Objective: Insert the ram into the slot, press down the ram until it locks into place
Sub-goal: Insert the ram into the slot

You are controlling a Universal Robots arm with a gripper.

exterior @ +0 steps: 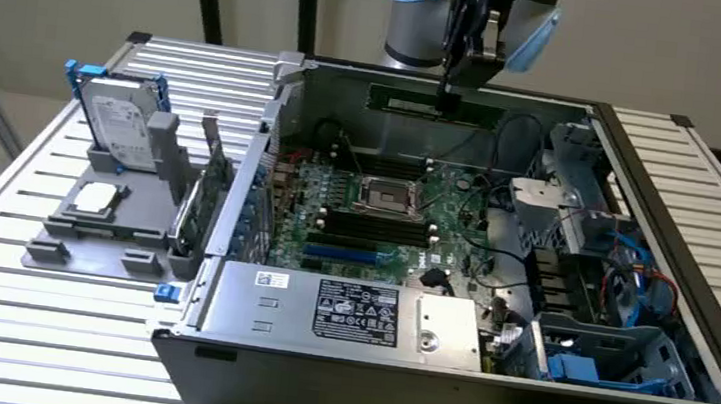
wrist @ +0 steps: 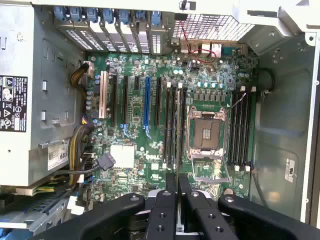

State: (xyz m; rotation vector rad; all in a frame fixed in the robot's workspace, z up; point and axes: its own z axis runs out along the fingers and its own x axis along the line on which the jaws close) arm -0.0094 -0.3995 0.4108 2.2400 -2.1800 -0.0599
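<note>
ram [exterior: 405, 102] on edge, long axis along the exterior view's left-right, parallel to slot [exterior: 372, 225] | raised above motherboard [exterior: 450, 186], apart from slot, inside case [exterior: 331, 98] | gripper [exterior: 447, 97] jaws clamped on ram's upper edge

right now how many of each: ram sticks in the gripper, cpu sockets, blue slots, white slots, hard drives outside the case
long green ram stick, clamped in the gripper: 1
square metal cpu socket: 1
long blue plastic slot: 1
long white plastic slot: 1
silver hard drive in a blue bracket: 1
total: 5
</note>
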